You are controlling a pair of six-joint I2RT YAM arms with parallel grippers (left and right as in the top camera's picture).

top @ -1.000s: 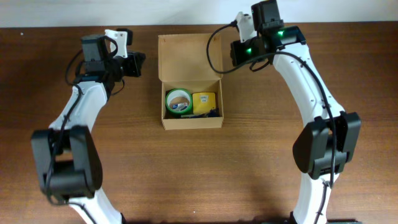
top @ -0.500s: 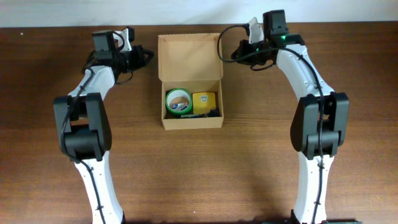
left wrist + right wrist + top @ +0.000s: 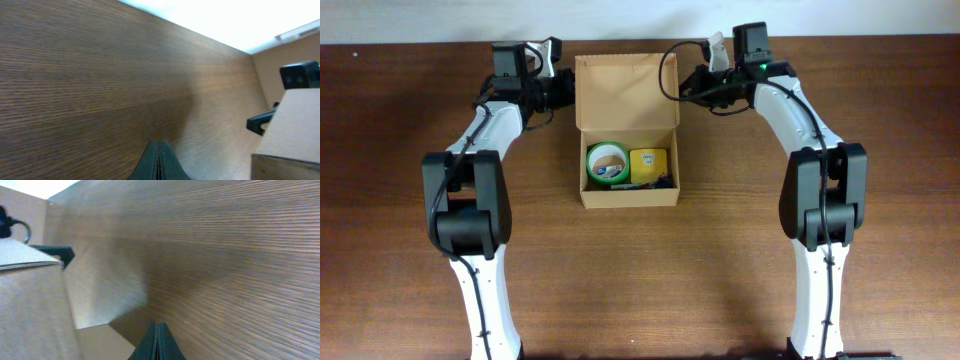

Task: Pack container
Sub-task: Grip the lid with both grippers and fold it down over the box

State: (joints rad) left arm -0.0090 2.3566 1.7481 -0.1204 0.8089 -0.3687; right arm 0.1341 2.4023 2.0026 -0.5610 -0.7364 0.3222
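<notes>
The container (image 3: 629, 197) is a tan cardboard box in mid-table, its flap lid (image 3: 625, 92) lying open toward the far side. Inside lie a green tape roll (image 3: 606, 163), a yellow packet (image 3: 648, 161) and something small and blue (image 3: 658, 183). My left gripper (image 3: 566, 92) is shut and empty at the lid's left edge. Shut and empty too, my right gripper (image 3: 686, 86) sits at the lid's right edge. In the left wrist view the shut gripper (image 3: 158, 143) points over bare wood, with the lid (image 3: 295, 125) to the right. The right wrist view has the shut gripper (image 3: 157, 325) beside the lid (image 3: 30, 310).
The dark wooden table (image 3: 740, 260) ends at a pale wall strip (image 3: 420, 20) along the far edge, just behind both wrists. Both white arms reach from the near edge up each side of the box. A black cable (image 3: 665, 75) loops over the lid's right corner.
Both grippers have moved inward toward the open lid, the left to the right and the right to the left. They stayed shut. The box and its contents have not moved.
</notes>
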